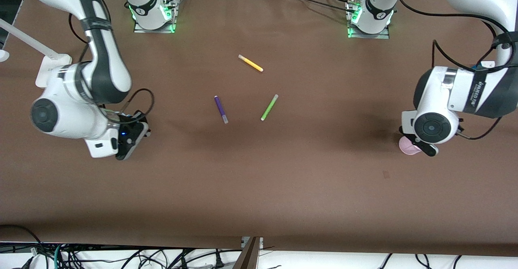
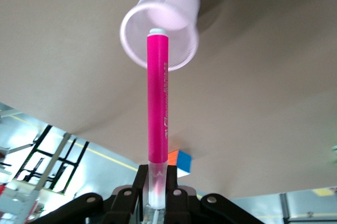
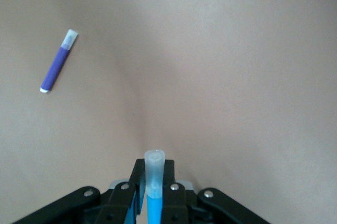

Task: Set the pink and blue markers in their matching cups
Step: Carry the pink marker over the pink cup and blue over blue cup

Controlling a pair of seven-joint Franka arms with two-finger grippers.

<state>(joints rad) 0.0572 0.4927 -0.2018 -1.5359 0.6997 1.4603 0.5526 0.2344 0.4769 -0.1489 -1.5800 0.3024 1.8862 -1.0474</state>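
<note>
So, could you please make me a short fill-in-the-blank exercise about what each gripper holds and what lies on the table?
1. The left gripper is shut on the ____ marker.
2. That marker hangs over the open mouth of the pale ____ cup.
3. The right gripper is shut on the ____ marker.
4. On the table, the yellow marker lies ____ from the front camera than the purple marker and the green marker.

Missing words: pink; pink; blue; farther
</note>
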